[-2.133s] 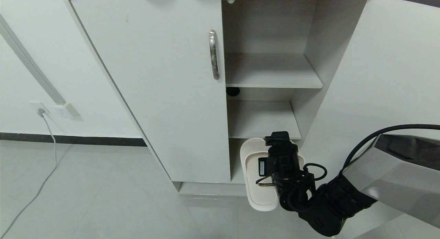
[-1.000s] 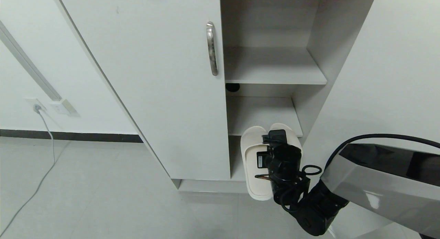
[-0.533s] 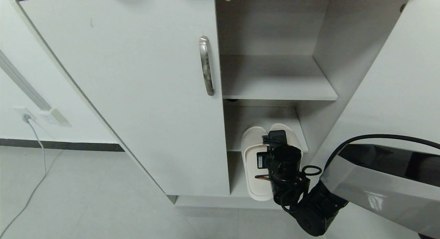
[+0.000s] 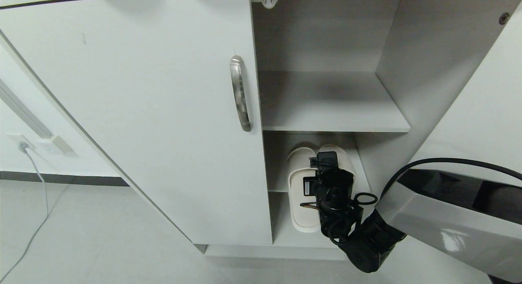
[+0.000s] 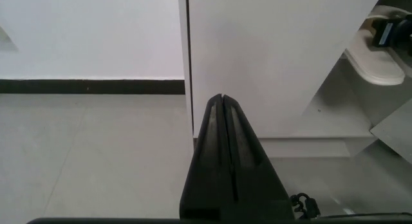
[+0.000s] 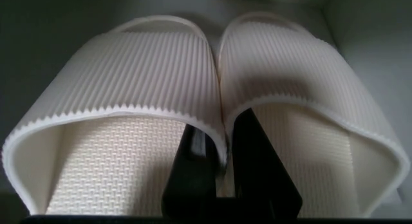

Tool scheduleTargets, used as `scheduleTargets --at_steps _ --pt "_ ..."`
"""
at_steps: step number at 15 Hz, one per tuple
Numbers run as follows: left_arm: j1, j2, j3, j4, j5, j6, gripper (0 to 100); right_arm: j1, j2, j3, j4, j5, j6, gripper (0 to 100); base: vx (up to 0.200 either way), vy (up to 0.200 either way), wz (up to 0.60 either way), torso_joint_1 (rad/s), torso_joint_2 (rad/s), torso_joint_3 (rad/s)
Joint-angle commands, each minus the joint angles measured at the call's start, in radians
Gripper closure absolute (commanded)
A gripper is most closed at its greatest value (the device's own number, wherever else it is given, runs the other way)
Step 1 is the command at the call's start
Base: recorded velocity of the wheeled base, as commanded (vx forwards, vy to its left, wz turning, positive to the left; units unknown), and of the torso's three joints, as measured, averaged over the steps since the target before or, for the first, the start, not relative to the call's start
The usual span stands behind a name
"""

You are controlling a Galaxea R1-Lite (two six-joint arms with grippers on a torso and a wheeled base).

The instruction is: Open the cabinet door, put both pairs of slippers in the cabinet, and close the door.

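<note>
A pair of cream slippers point(image 4: 301, 194) is held side by side, toes pointing into the white cabinet over its middle shelf point(image 4: 278, 169), heels still out past the shelf's front edge. My right gripper point(image 4: 323, 169) is shut on them. In the right wrist view its black fingers point(image 6: 193, 166) pinch the two inner strap edges of the slippers point(image 6: 141, 76) together, at my right gripper point(image 6: 222, 150). My left gripper point(image 5: 222, 102) is shut and holds nothing, low over the floor in front of the cabinet's shut left door; the slippers point(image 5: 376, 66) show beyond it.
The cabinet's right door point(image 4: 481, 112) stands open beside my right arm. The left door point(image 4: 142, 104) is shut, with a metal handle point(image 4: 240, 94). The upper shelf point(image 4: 326, 108) is bare. A wall socket with a cable point(image 4: 22, 147) sits at the far left above grey floor.
The head view has shifted, so the cabinet looks nearer. My right gripper has carried the slippers forward, from in front of the bottom opening onto the middle shelf.
</note>
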Motion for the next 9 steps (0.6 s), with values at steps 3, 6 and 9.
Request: scheduleTargets --at_steps 3,6,9 --pt "0.0 0.001 0.0 0.0 0.0 0.0 100 -0.036 0.046 -0.118 0.086 0.005 0.032 100 0.0 0.0 0.0 0.0 0.0 0.0" --pt "0.0 0.001 0.0 0.0 0.0 0.0 100 -0.061 0.064 -0.198 0.13 0.011 0.033 100 0.0 0.0 0.0 0.0 0.0 0.0" --pt "0.0 0.001 0.0 0.0 0.0 0.0 100 -0.075 0.075 -0.263 0.193 0.037 0.035 100 0.0 0.0 0.0 0.0 0.0 0.0"
